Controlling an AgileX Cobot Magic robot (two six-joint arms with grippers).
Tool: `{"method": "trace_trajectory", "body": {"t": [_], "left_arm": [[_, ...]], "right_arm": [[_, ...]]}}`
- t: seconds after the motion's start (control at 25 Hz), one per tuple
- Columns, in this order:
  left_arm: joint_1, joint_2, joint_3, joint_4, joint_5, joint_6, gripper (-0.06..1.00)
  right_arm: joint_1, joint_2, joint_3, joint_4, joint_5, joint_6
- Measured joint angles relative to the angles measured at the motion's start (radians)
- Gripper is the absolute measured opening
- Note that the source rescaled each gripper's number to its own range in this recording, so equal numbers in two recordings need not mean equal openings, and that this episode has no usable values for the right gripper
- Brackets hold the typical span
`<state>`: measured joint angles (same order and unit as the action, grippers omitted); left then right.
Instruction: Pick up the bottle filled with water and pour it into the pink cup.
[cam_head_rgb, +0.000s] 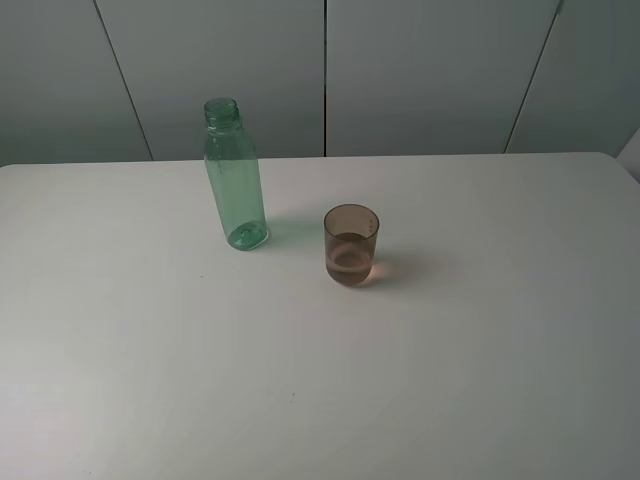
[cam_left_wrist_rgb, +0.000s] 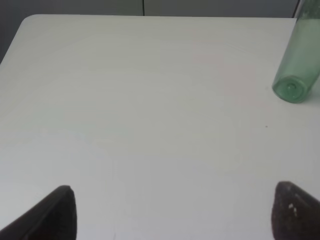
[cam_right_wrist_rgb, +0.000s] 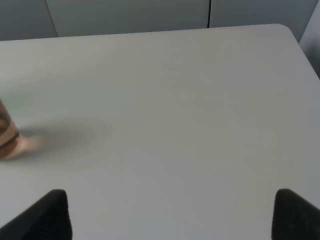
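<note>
The tall transparent green bottle (cam_head_rgb: 235, 175) stands upright and uncapped on the white table (cam_head_rgb: 450, 360), left of centre; its lower part shows in the left wrist view (cam_left_wrist_rgb: 296, 65). The brownish-pink cup (cam_head_rgb: 351, 244) stands upright just right of the bottle, apart from it, with some liquid in its bottom; its edge shows in the right wrist view (cam_right_wrist_rgb: 7, 134). Neither arm shows in the exterior view. My left gripper (cam_left_wrist_rgb: 172, 212) is open and empty over bare table, well short of the bottle. My right gripper (cam_right_wrist_rgb: 170, 212) is open and empty, away from the cup.
Grey wall panels (cam_head_rgb: 420, 70) run behind the table's far edge. The table's rounded far corners show in the left wrist view (cam_left_wrist_rgb: 30, 20) and in the right wrist view (cam_right_wrist_rgb: 287, 29).
</note>
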<state>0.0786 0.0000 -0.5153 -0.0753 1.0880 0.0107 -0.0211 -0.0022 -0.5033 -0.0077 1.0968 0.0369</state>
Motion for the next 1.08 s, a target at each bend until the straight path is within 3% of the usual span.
{"method": "trace_trajectory", "body": {"t": [1.08], "left_arm": [[0.0,0.0,0.003,0.001,0.0,-0.004,0.99]], "right_arm": [[0.0,0.0,0.0,0.0,0.0,0.0]]}}
